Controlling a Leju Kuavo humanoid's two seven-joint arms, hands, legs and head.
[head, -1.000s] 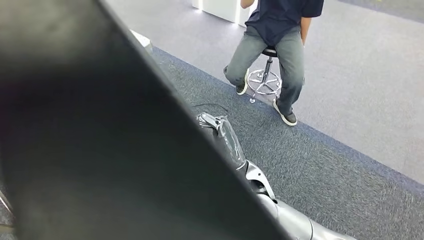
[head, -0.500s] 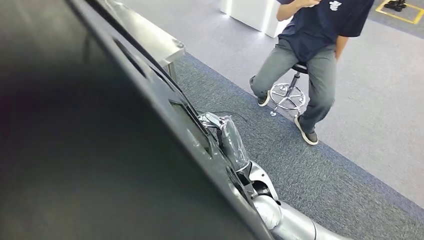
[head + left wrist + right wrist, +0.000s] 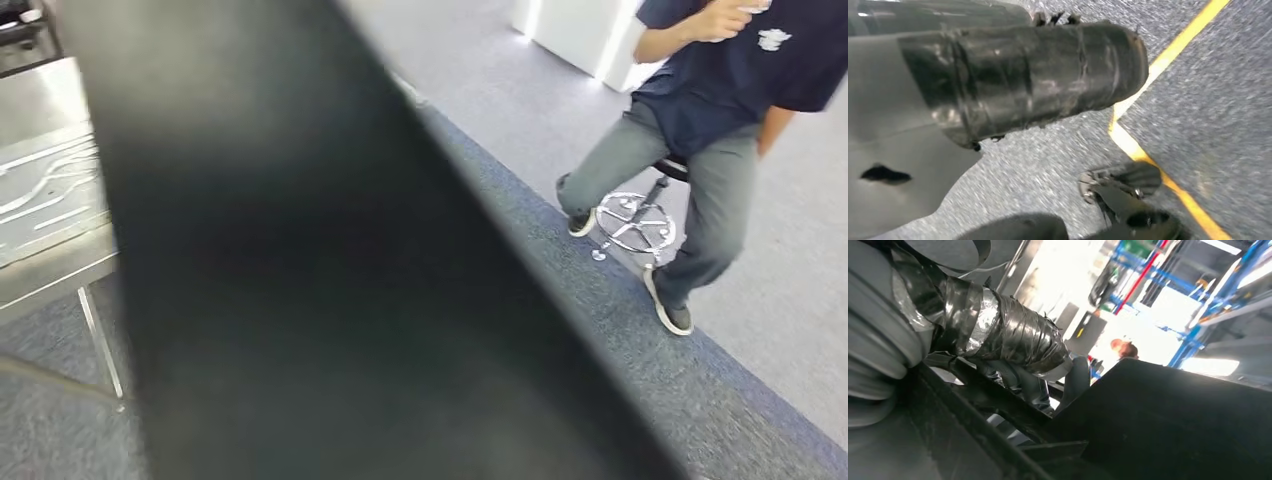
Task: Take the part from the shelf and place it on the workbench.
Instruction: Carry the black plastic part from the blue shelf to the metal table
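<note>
The part (image 3: 330,300), a large black panel, is held up close in front of the head camera and blurred. Its long axis runs diagonally from the upper left of the head view down toward the lower right, with a straight edge along its right side.

In the right wrist view the right hand (image 3: 1013,347), thumb wrapped in shiny tape, has its dark fingers (image 3: 1033,385) curled over a black edge of the part (image 3: 1168,425), gripping it.

In the left wrist view the left hand (image 3: 1023,80) shows a thick, tape-wrapped thumb over grey carpet with a yellow floor line (image 3: 1168,55); I cannot tell how its fingers lie or whether they hold anything.

Left of the part stands a steel table (image 3: 50,190). To the right, a person (image 3: 710,110) sits on a chrome-based stool (image 3: 635,220) on the grey carpet.
</note>
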